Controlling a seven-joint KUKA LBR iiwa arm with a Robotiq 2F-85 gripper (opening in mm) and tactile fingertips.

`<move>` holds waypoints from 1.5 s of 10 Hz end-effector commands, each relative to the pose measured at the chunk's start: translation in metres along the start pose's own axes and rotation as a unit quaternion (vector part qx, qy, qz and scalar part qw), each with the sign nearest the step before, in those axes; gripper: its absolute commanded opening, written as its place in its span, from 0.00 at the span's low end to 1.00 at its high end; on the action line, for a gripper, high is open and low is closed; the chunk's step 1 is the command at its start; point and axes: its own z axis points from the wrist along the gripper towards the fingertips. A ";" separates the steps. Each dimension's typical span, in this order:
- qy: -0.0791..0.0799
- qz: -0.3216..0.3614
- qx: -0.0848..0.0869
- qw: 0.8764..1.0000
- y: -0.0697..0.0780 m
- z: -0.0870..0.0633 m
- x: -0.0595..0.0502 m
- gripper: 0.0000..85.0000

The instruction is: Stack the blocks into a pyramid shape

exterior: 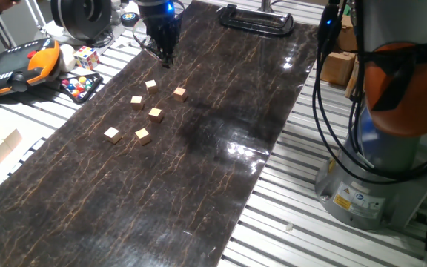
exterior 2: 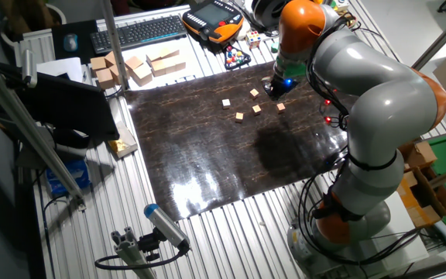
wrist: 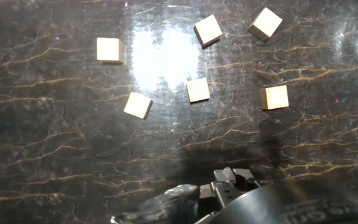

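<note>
— Tan wooden cubes, six of them, lie loose on the dark marbled mat (exterior: 199,185) that covers the slatted bench (exterior: 332,237). None touches another, so no pyramid has been started.

— Where do they lie from the gripper (exterior: 166,58)?

— In the one fixed view the gripper hangs above the far end of the mat, and all the blocks sit toward the camera from it. Nearest to it are the block by the mat's left edge (exterior: 151,85) and the one beside it (exterior: 179,93). Beyond those come three more (exterior: 136,101), (exterior: 155,114), (exterior: 142,136), and the farthest one (exterior: 112,134).

— And from the hand view?

— The whole cluster is ahead of the gripper body at the bottom edge. The middle cube (wrist: 198,89) is closest to straight ahead, so I judge the reach must go forward and down toward it. Cubes have no long axis, but each is turned differently, so the wrist would need squaring to the faces.

— State of the fingers?

— I cannot tell. In the fixed views they are a dark blur, and the hand view shows only the housing. Nothing seems to be held.

— Any writing?

— A yellow warning sticker on the arm's base (exterior: 347,199), too small to read. Beside the mat lie a multicoloured puzzle cube (exterior: 86,56) and an orange teach pendant (exterior: 21,65), with no legible brand.
</note>
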 end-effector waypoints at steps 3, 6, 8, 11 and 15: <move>0.002 0.001 -0.003 1.000 -0.001 0.003 -0.001 0.01; -0.003 0.001 0.004 1.000 0.001 0.012 -0.002 0.01; -0.007 0.005 0.003 1.000 0.000 0.015 -0.003 0.01; -0.017 0.017 0.001 1.000 0.004 0.020 -0.006 0.01; -0.017 0.049 0.003 0.999 0.005 0.034 -0.019 0.01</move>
